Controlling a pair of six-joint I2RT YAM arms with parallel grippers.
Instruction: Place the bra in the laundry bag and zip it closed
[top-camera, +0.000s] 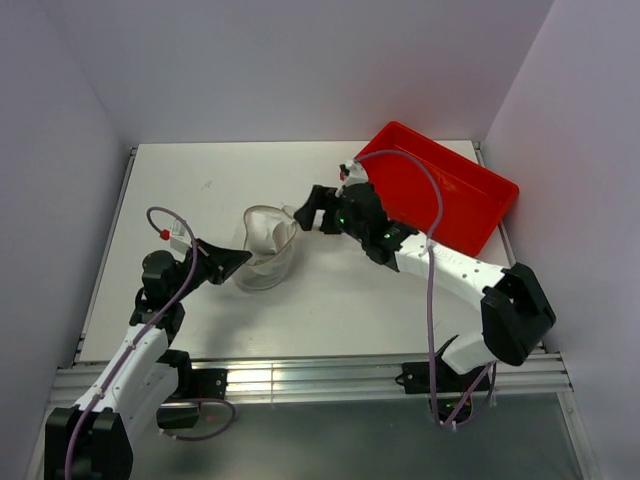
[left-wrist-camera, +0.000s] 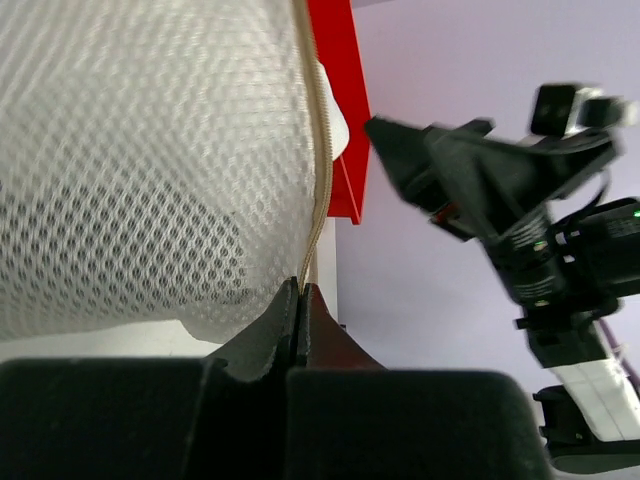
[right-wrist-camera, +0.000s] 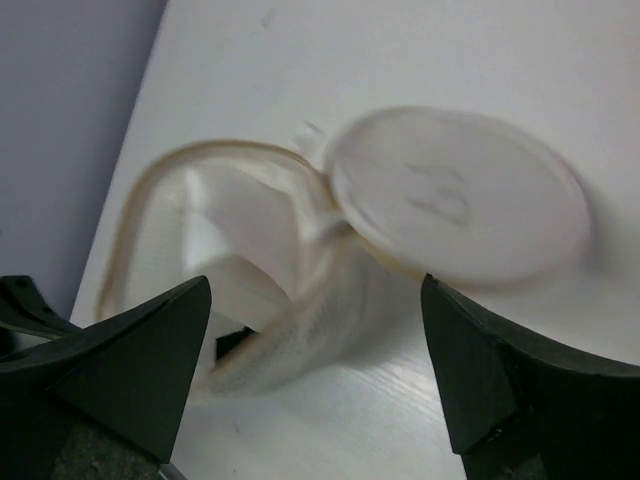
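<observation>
Near the front left of the worktop (top-camera: 200, 180), the left claw (left-wrist-camera: 300, 290) is pressed together on the tan rim of the bag (top-camera: 265, 250) — pinching it. Inside the open mouth lies the bra (right-wrist-camera: 235, 235), white and folded. Just beyond, the right claw (top-camera: 308, 208) hangs spread wide — holding nothing. Farther right sits a red tray (top-camera: 470, 205).

Blurry laundry bag (right-wrist-camera: 322, 312) in the right wrist view, bra (right-wrist-camera: 236, 236) indistinct inside.
</observation>
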